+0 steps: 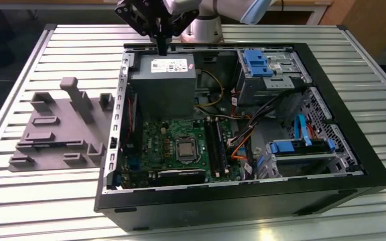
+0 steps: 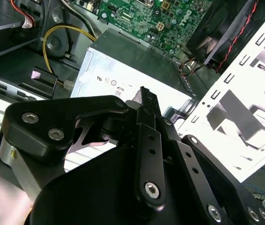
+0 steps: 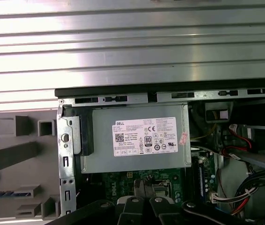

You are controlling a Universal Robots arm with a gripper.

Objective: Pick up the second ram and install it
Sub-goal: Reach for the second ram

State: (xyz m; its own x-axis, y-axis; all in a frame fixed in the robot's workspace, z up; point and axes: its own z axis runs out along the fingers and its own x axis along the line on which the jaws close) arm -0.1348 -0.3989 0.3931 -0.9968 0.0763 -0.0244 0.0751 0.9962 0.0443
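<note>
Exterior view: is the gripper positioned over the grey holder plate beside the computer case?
No, the gripper hangs by the power supply at the edge of the case, well apart from the holder plate.

Light: bright and even, from overhead.
Glare: desk (image 3: 132,47) slats shine white in the first wrist view, and the metal panel (image 2: 202,126) washes out in the second wrist view.
Contrast: jaws are near-black against that panel.
Shadow: case (image 1: 247,201) interior is dim around the board (image 1: 156,135), and the holder (image 1: 52,135) casts soft shadows.
</note>
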